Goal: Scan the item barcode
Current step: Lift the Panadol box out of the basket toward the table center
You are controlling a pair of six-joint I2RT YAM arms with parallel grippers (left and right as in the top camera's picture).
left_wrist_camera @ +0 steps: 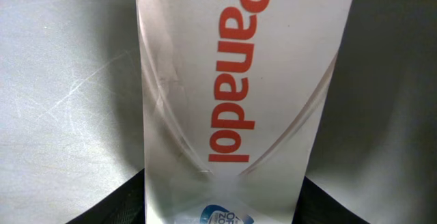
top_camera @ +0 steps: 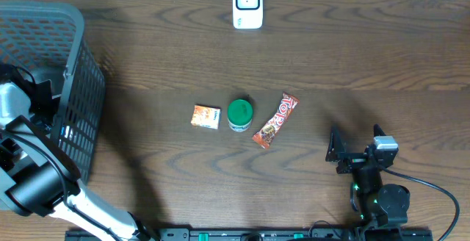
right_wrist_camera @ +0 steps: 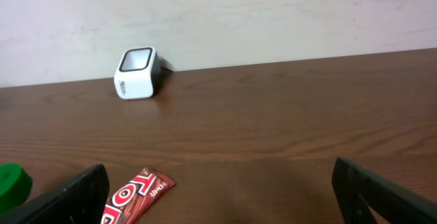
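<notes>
Overhead, left-wrist and right-wrist views of a two-arm bench. The wooden table (top_camera: pixel 367 50) carries a grey mesh basket (top_camera: pixel 81 87) at its left edge and a white scanner (top_camera: pixel 247 4) at the middle of the far edge, its window facing up.

Left side. The left arm (top_camera: pixel 33 186) reaches into the basket. In the wrist view a silver Panadol box (left_wrist_camera: pixel 232 80) fills the middle of the frame, its red lettering running lengthwise, and lies on a scratched grey surface (seemingly the basket floor). The left gripper (left_wrist_camera: pixel 222 210) straddles the near end of the box, with one dark finger showing at each lower corner of the frame, right against the box's long sides. Whether the fingers press on the box or merely flank it cannot be told.

Centre. Three items lie in a row, well apart from the scanner: an orange box (top_camera: pixel 206 116), a green-lidded jar (top_camera: pixel 239 114) just to its right, and a red candy bar (top_camera: pixel 275 120) lying aslant beside the jar.

Right side. The right gripper (right_wrist_camera: pixel 225 200) is held well above bare table near the front right, fingers wide apart and holding nothing. Its camera looks across the table to the scanner, with the candy bar's end and the jar's lid at the lower left.
</notes>
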